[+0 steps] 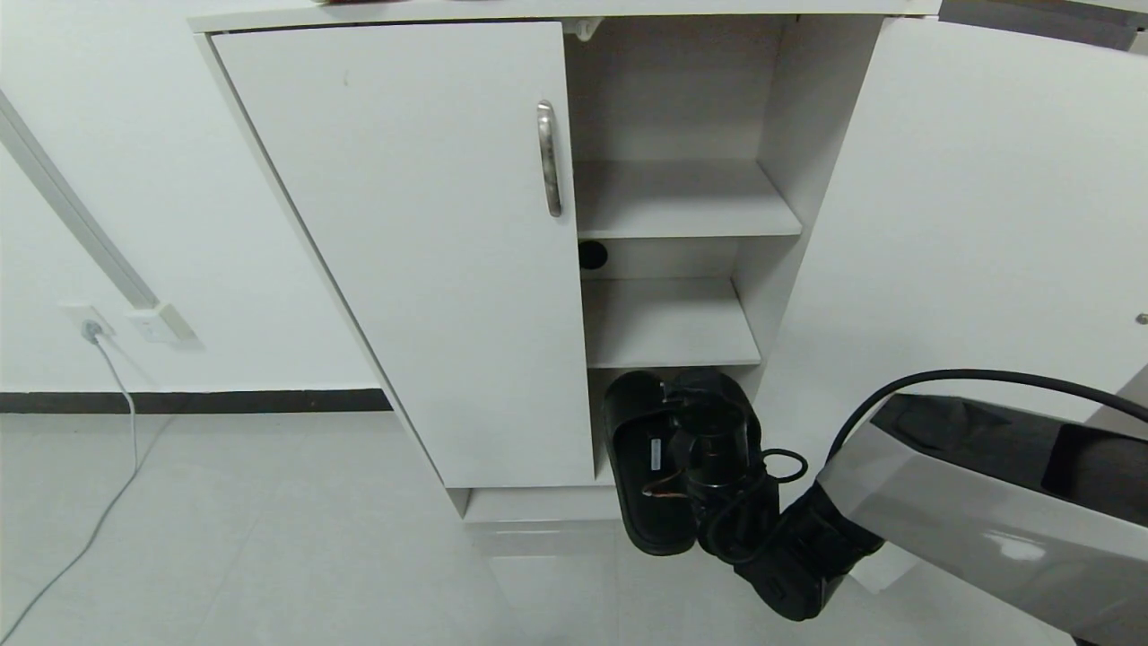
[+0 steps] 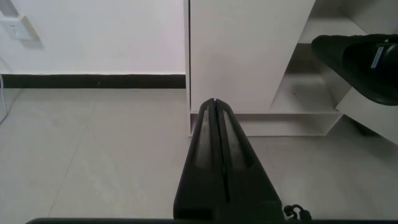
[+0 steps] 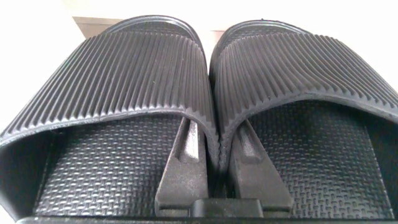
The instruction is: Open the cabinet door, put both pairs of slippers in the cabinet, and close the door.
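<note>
We are looking at the white cabinet (image 1: pixel 807 117) with its right door (image 1: pixel 969 206) standing wide open and its left door (image 1: pixel 404 251) sitting shut, so we are judging the opening step as done. The right arm (image 1: pixel 969 502) is lying low over the floor (image 1: pixel 269 538), angling in from the right with its wrist turned toward the bottom compartment (image 2: pixel 305 99).

At the end of that arm, one pair of black slippers (image 1: pixel 650 458) is hanging at the mouth of that compartment, toes pointing inward and heels hanging out past the cabinet's front edge. From the left wrist view the pair is appearing lifted off the compartment floor, though we are not telling for certain. We are reckoning this pair is partway through being placed. Setting it down, bringing the second pair and shutting the door are all left to do.

The right gripper (image 3: pixel 216 158) is clamping the pair. Its fingers (image 3: pixel 186 162) are reaching in under the ribbed straps, one into each slipper, and pinching the two inner strap edges together between them.

The left gripper (image 2: pixel 214 109) is hovering above the floor, well apart from the slippers and facing the closed door. Its fingers are pressing flat together with nothing between them.
</note>
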### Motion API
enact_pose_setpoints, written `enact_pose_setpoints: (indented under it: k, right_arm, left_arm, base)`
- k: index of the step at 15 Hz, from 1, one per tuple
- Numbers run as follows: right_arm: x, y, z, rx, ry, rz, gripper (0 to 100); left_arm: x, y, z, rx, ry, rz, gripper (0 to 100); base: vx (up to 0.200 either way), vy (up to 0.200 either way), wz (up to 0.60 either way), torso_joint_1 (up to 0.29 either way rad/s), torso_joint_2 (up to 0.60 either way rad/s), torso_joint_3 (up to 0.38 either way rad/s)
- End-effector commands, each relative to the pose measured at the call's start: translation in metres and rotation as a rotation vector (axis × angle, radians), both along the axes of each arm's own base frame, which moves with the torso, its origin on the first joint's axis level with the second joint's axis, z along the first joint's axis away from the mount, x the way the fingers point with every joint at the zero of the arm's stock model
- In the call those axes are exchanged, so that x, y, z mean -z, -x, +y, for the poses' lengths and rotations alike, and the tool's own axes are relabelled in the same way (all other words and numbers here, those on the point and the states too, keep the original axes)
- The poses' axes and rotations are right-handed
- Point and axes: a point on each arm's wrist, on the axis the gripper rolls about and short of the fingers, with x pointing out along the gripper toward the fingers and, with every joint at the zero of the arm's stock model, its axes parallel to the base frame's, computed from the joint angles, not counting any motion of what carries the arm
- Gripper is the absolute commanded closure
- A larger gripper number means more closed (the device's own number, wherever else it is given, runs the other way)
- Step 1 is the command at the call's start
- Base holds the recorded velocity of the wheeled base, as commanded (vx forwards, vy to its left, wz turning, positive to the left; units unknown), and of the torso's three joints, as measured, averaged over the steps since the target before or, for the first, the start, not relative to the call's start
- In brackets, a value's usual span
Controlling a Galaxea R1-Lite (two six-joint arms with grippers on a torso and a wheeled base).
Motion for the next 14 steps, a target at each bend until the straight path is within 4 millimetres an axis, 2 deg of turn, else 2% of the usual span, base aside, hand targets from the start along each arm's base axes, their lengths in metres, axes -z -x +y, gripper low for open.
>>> enact_pose_setpoints:
  k: [1, 2, 11, 14]
  right_arm:
    - [-0.0034, 0.0004, -0.0005, 0.000, -0.005, -0.006, 100]
    - [-0.0034, 0.0000, -0.0011, 0.002, -0.003, -0.006, 100]
    - [-0.0038, -0.0011, -0.0019, 0.005, -0.004, -0.007, 100]
    - [-0.0037, -0.0028, -0.0012, 0.005, -0.006, -0.010, 100]
  left_arm:
    - [0.0000, -0.0001, 0.0000, 0.000, 0.000, 0.001, 100]
    - [0.0000, -0.0001, 0.0000, 0.000, 0.000, 0.001, 100]
    - [0.0001, -0.0001, 0.0000, 0.000, 0.001, 0.003, 100]
    - [0.0000, -0.0001, 0.0000, 0.000, 0.003, 0.001, 100]
  base:
    - [0.000, 0.000, 0.00, 0.000, 0.00, 0.000]
    - [0.000, 0.000, 0.00, 0.000, 0.00, 0.000]
    - [0.200, 0.000, 0.00, 0.003, 0.00, -0.002]
    - [0.000, 0.000, 0.00, 0.000, 0.00, 0.000]
